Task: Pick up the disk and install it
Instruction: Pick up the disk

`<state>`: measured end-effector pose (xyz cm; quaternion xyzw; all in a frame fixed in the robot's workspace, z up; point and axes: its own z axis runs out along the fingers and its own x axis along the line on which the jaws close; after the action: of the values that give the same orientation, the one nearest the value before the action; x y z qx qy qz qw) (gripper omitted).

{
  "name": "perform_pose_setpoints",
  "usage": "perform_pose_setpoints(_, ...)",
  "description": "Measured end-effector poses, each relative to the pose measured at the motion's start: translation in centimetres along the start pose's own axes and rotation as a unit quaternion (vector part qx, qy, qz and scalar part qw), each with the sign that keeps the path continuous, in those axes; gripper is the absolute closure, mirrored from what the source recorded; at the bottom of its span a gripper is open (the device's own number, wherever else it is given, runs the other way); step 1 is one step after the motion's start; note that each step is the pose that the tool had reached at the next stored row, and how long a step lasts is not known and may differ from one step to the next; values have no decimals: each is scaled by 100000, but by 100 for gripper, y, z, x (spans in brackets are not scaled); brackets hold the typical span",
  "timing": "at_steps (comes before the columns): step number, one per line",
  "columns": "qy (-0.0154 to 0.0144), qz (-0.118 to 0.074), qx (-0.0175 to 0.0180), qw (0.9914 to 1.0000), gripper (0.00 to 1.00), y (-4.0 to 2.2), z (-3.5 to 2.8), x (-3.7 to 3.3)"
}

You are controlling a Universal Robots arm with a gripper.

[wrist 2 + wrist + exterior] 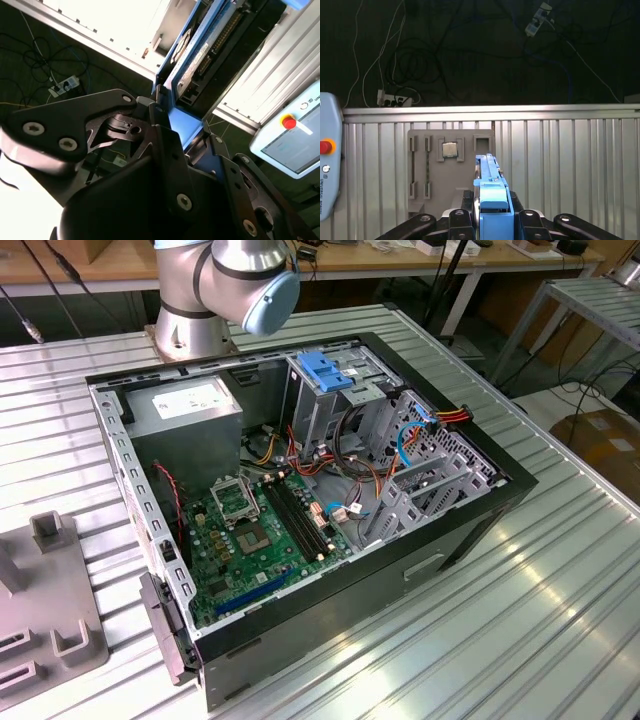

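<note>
My gripper (181, 131) is shut on the disk (196, 52), a flat drive with blue plastic rails along its edges. In the second wrist view the disk sticks out past the black fingers (167, 150), with its connector side and a label showing. The first wrist view has the disk (491, 192) edge-on, its blue rail upright between the two sides of the gripper (492, 220). It is held in the air above the ribbed metal table (560, 160). The exterior view shows the arm's base and elbow (230, 280) behind the open computer case (300, 490).
Inside the case are a metal drive cage with a blue top (330, 372), a grey power-supply box (190, 412), the motherboard (250, 530) and loose cables (420, 430). A grey fixture plate (447, 165) with a chip lies on the table. A teach pendant (327, 165) lies nearby.
</note>
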<state>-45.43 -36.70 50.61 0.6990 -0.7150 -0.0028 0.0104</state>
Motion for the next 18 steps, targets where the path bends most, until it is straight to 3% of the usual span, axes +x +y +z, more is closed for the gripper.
perform_pose_setpoints(18, -2, -2, -1, 100000, 63, -172, -2, -3)
